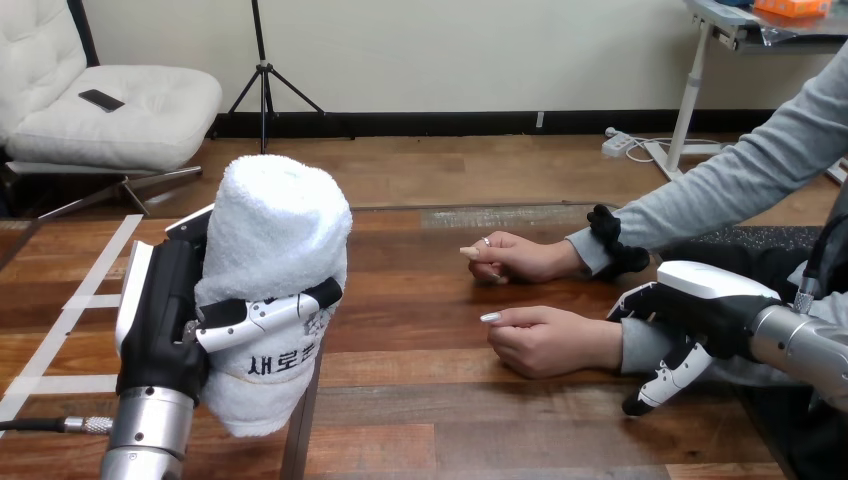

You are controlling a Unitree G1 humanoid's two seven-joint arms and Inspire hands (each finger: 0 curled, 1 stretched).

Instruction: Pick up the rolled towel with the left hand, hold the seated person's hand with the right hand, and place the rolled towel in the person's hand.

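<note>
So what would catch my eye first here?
The white rolled towel stands out, gripped upright in the robot's left hand at the left. At the right, the person's nearer hand and farther hand rest on the table, with the robot's right hand at the nearer wrist.

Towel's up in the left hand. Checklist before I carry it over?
1. Grip: rolled towel upright in left hand, fingers curled round it: ok.
2. Hold: right hand at the wrist of the person's nearer hand: not yet; fingers still open.
3. Receiving palm up, open: not ok; it lies curled, palm down on the table.
4. Path over table bare: ok.
5. Clearance: person's farther hand lies apart: ok.
</note>
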